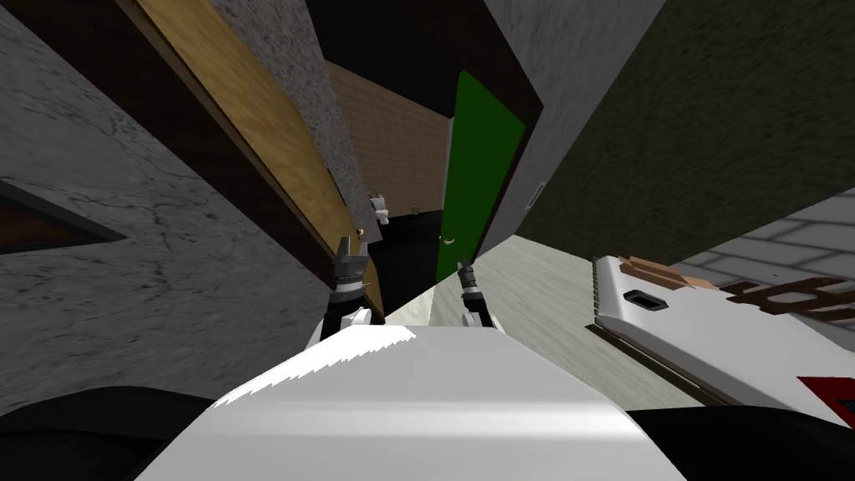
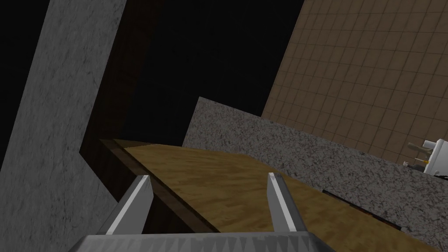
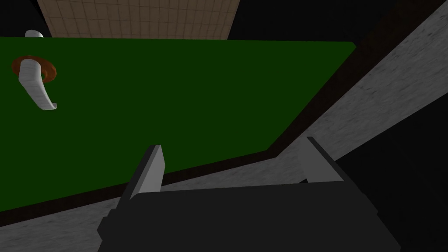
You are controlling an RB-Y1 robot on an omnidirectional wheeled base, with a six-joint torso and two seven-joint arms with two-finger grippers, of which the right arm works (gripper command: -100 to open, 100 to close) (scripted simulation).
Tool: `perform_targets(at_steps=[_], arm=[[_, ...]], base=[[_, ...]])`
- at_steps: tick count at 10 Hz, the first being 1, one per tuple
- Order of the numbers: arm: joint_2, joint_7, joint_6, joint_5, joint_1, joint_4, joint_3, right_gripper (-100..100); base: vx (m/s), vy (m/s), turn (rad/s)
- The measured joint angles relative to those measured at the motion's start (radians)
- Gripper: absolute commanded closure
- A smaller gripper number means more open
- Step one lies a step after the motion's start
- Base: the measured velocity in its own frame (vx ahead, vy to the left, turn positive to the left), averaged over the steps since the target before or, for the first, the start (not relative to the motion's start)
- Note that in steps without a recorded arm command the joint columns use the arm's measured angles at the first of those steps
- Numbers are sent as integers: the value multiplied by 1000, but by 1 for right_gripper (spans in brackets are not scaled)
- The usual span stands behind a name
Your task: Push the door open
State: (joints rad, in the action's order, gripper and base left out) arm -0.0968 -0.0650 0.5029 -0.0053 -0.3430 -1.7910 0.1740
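My left gripper [image 2: 208, 177] is spread apart, holding nothing, its tips just over the face of the wood door [image 2: 227, 183], close to that door's dark edge. The wood door stands swung open against a speckled grey wall [image 2: 280, 148]. Across the gap from the wood door is a green door [image 3: 175, 100] with a pale lever handle [image 3: 37, 85]. My right gripper [image 3: 234, 144] faces the green door, fingers apart and empty.
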Motion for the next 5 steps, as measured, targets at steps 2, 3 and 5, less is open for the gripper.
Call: perform_targets(at_steps=[2, 3, 5], arm=[[-2, 5, 14, -5, 18, 50, 13, -100], [-6, 9, 18, -9, 29, 74, 17, -100], [-13, 18, 45, -17, 48, 139, 27, -100]], base=[[77, -94, 88], [88, -110, 73], [73, -101, 81]])
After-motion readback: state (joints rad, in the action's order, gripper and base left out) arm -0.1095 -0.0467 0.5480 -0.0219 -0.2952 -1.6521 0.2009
